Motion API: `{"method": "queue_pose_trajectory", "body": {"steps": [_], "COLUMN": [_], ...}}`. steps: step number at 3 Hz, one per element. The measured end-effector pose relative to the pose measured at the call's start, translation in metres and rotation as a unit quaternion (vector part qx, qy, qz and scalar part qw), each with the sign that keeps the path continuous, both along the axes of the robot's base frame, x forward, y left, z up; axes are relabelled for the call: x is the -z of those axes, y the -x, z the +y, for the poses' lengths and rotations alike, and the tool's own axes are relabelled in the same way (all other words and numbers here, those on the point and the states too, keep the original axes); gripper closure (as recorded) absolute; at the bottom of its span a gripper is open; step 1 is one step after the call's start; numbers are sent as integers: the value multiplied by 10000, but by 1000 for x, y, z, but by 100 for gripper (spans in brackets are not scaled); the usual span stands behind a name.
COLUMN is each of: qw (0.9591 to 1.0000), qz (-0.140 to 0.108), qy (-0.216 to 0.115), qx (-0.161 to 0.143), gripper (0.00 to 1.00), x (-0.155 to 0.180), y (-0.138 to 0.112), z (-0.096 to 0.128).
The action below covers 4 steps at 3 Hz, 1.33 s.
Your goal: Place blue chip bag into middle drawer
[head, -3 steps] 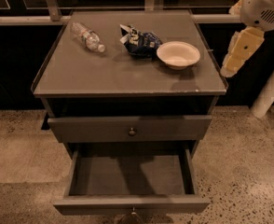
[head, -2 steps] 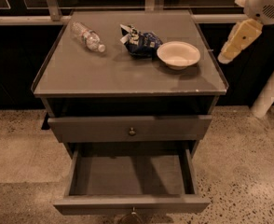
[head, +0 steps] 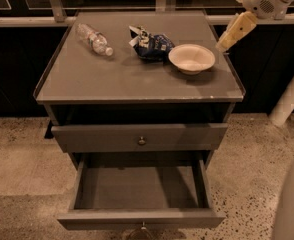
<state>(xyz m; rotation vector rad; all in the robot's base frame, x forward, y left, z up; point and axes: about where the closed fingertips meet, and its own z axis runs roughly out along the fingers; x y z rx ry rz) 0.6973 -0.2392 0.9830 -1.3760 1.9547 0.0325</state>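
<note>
The blue chip bag (head: 152, 44) lies crumpled at the back middle of the grey cabinet top (head: 137, 81), touching the left side of a white bowl (head: 191, 58). The middle drawer (head: 139, 218) is pulled out at the bottom of the view, and its grey inside holds nothing. My gripper (head: 223, 45) hangs at the upper right, above the cabinet's right edge, just right of the bowl and well right of the bag. It holds nothing that I can see.
A clear plastic water bottle (head: 93, 39) lies at the back left of the top. The upper drawer with a small brass knob (head: 141, 140) is closed. A white post (head: 289, 99) stands at the right, on the speckled floor.
My gripper has moved to the left, from beside the cabinet's right edge to above it near the bowl. The bag, bowl, bottle and drawers have not moved.
</note>
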Motion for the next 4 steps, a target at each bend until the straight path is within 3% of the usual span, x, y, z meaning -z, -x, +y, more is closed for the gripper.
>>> {"method": "queue_pose_trajectory", "body": {"steps": [1,3,4], "qw": [9980,9981,9964], "qz": [370,245,253], "qy": [-390,-463,-751], "qx": [-320,-323,-303], "gripper": [0,0,0], "x": [31,26,39], "y": [-32,-41,-55], "z": [34,33,40]}}
